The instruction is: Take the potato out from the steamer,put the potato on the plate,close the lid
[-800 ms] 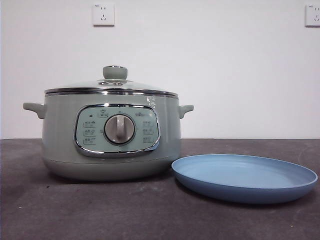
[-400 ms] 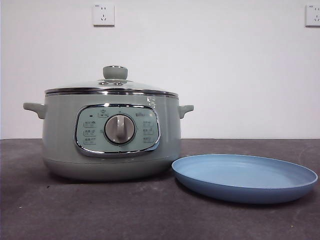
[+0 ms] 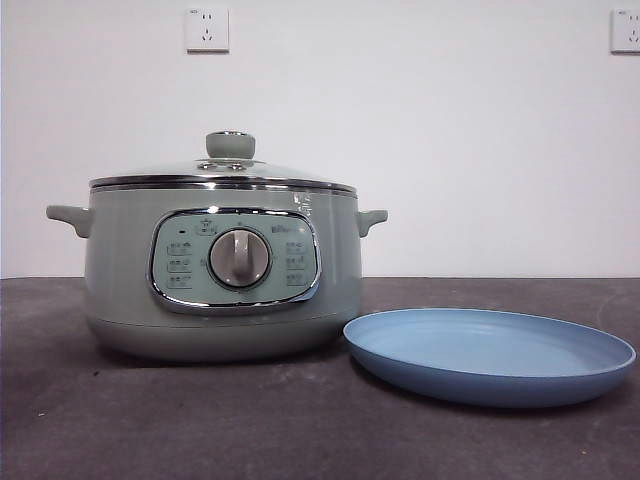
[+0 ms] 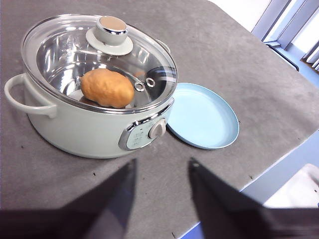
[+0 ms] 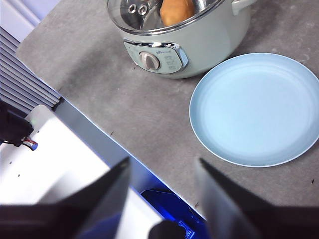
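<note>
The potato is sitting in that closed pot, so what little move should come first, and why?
Probably the left tool, open and nearest, should reach for the lid knob: the lid sits on the steamer over the potato; the plate lies bare.

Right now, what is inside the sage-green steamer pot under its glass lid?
Through the glass lid, one golden-brown oval potato lies inside the sage-green steamer pot on its shiny metal interior. What lies beneath the potato is hidden.
</note>
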`<action>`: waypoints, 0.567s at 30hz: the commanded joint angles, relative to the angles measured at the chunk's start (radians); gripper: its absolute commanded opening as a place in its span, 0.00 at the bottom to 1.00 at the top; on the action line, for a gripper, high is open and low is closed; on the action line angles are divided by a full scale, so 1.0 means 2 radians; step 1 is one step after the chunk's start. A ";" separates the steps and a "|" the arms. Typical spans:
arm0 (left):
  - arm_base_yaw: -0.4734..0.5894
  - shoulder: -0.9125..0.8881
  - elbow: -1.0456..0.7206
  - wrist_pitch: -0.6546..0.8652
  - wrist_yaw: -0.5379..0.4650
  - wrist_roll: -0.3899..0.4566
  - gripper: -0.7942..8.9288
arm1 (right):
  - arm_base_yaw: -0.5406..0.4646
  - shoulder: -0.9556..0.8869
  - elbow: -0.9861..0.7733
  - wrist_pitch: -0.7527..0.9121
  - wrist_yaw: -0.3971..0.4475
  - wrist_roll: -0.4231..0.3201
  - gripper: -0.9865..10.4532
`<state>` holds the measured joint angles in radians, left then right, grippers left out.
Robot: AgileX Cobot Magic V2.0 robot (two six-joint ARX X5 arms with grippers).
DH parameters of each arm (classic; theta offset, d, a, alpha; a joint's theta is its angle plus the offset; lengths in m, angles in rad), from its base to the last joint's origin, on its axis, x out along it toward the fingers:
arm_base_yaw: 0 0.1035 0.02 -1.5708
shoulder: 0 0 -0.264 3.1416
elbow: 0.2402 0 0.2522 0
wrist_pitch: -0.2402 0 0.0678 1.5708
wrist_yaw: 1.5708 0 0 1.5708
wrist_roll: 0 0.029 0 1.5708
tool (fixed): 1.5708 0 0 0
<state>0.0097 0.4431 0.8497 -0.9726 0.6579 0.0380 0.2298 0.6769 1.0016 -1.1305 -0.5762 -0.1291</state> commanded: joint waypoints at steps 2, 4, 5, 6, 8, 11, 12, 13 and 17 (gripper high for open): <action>-0.002 0.000 0.001 0.006 -0.001 0.005 0.62 | 0.001 0.000 0.002 0.000 -0.001 0.004 0.64; -0.002 0.004 0.001 0.012 -0.001 0.005 0.62 | 0.001 0.000 0.002 0.000 -0.001 0.004 0.64; -0.002 0.004 0.001 0.014 -0.001 0.005 0.62 | 0.001 0.000 0.002 0.000 -0.001 0.004 0.64; -0.002 0.005 0.001 0.017 -0.001 0.003 0.62 | 0.001 0.000 0.002 0.000 -0.001 0.004 0.64; -0.002 0.013 0.002 0.029 -0.001 -0.004 0.62 | 0.001 0.000 0.002 0.000 -0.001 0.004 0.64; -0.002 0.027 0.005 0.049 0.001 -0.013 0.62 | 0.001 0.000 0.002 0.000 -0.001 0.004 0.64; -0.002 0.035 0.007 0.058 0.001 -0.016 0.62 | 0.001 0.000 0.002 0.000 -0.001 0.004 0.64; -0.002 0.043 0.010 0.065 0.001 -0.019 0.62 | 0.001 0.001 0.002 0.000 -0.001 0.004 0.64; -0.003 0.090 0.032 0.092 0.002 -0.019 0.62 | 0.001 0.003 0.002 0.001 -0.001 0.004 0.64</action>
<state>0.0071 0.6098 0.9096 -0.8047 0.6586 0.0082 0.2298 0.6823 1.0016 -1.1320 -0.5758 -0.1230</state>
